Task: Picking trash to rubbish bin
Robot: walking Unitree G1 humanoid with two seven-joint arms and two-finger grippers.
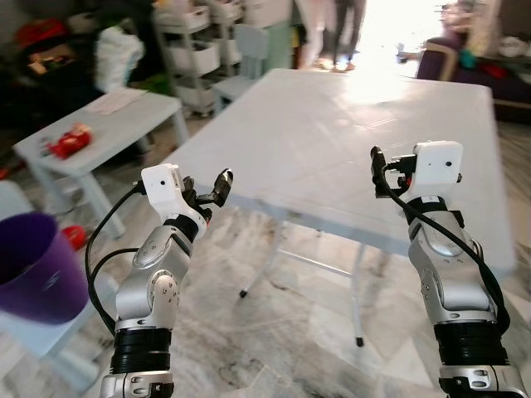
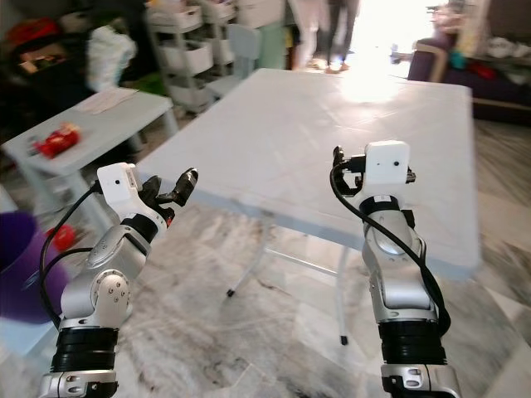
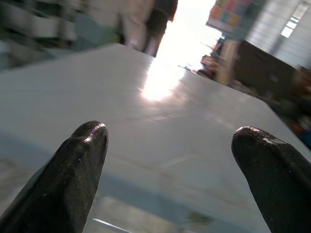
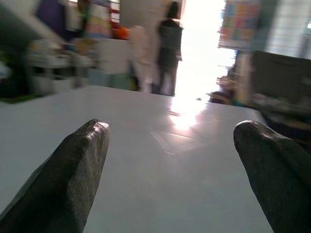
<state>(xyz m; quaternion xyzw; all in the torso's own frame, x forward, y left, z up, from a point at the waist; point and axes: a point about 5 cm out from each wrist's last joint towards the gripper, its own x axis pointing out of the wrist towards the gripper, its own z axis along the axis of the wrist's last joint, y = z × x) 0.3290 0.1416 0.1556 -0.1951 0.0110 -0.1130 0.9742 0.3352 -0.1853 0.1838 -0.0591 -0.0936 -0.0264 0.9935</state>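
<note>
Your left gripper (image 1: pixel 217 186) is raised in front of the near edge of the white table (image 1: pixel 348 141), its two black fingers (image 3: pixel 77 165) spread wide apart with nothing between them and touching nothing. In its wrist view the bare tabletop runs away between the fingertips toward a bright doorway.

Starting at your far left, the purple bin (image 1: pixel 33 269) stands low beside your left arm, at the edge of the head views. You see its rim and dark inside, but you cannot tell what, if anything, lies in it. Just beyond it a small red thing (image 1: pixel 73 237) sits low near the floor, too blurred to name. Further back on the left is a low side table (image 1: pixel 124 120) with a red item (image 1: pixel 70 141) on its top and a sheet of paper (image 1: pixel 116 101) farther along; either may be the trash, though the blur hides what they are. Behind it stand white shelf carts (image 1: pixel 195 50) with trays, contents unclear.

The white table fills the middle, its top bare and glaring with light.

Your right gripper (image 1: pixel 378 170) hovers over the table's near right part, fingers (image 4: pixel 73 174) likewise set wide apart, empty and clear of the surface. Past the table's far end, people's legs (image 1: pixel 340 33) stand in the doorway.
</note>
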